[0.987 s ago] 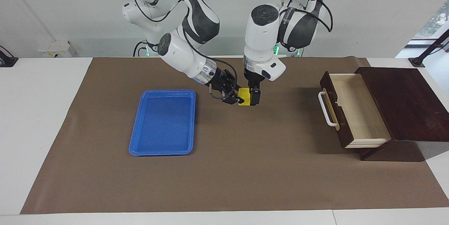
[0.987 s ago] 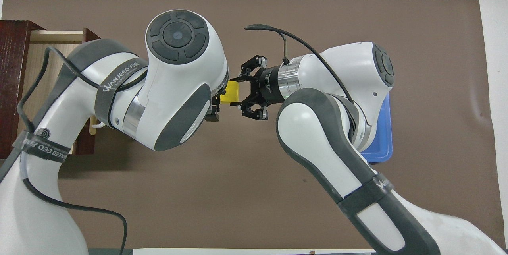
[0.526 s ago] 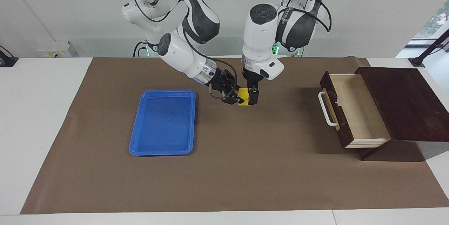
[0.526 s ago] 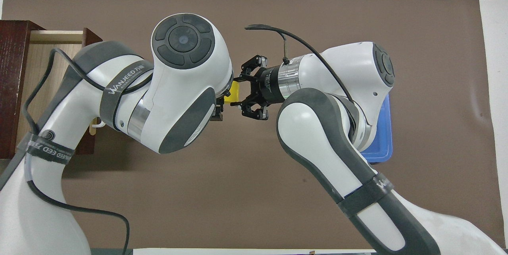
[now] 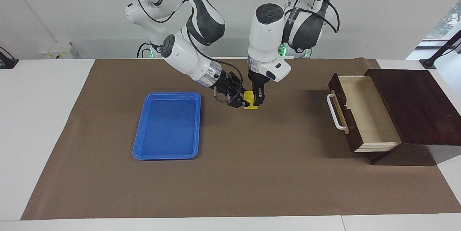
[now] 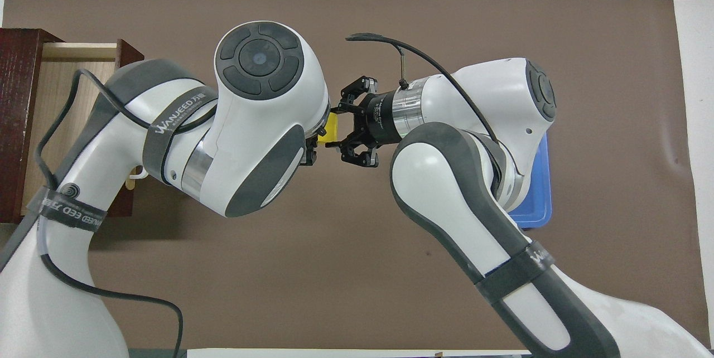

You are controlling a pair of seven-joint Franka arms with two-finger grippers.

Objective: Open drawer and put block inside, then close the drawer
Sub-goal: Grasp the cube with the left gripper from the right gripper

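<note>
Table (image 5: 47,123): white, carrying a brown mat (image 5: 252,173) over most of its top.
Mat: lying flat, holding a blue tray (image 5: 167,126) toward the right arm's end.
Wooden box (image 5: 414,108): sitting at the left arm's end, its drawer (image 5: 367,112) standing open.

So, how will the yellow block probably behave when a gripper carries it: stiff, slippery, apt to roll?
The block looks stiff: its edges stay straight with both the left gripper and the right gripper shut on it. Its flat faces make rolling unlikely. Its smooth-looking surface might slip if the grip is weak.
</note>
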